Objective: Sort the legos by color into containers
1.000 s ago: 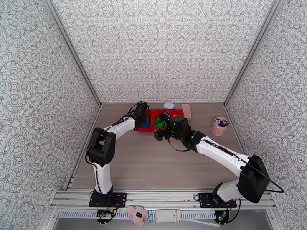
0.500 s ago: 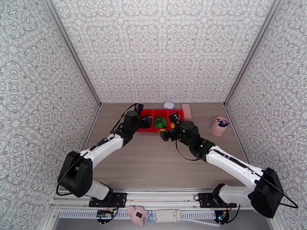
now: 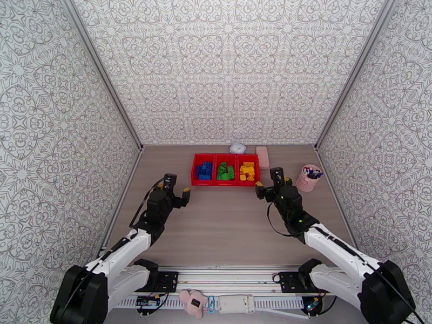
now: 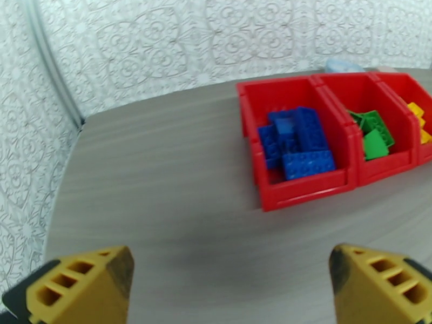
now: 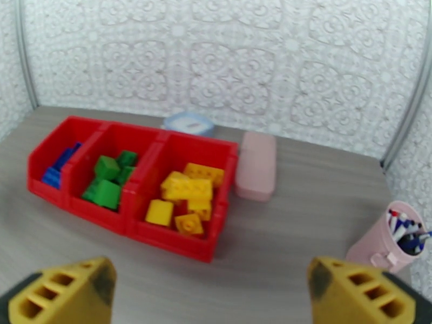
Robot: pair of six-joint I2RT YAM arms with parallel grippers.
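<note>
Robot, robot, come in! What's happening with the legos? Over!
Left pincer open, empty. Right pincer open, empty. Red tray: blue legos left bin, green legos middle, yellow legos right. Nothing in the way, over.

Fixed top camera, high behind the robot, looks down from afar across the counter (image 3: pixel 216 228) toward the back wall (image 3: pixel 227 76). Each wrist camera rides low and close, facing forward past its own claw: left claw (image 4: pixel 229 282), right claw (image 5: pixel 210 292). All three views share the red containers (image 3: pixel 216 182).
</note>
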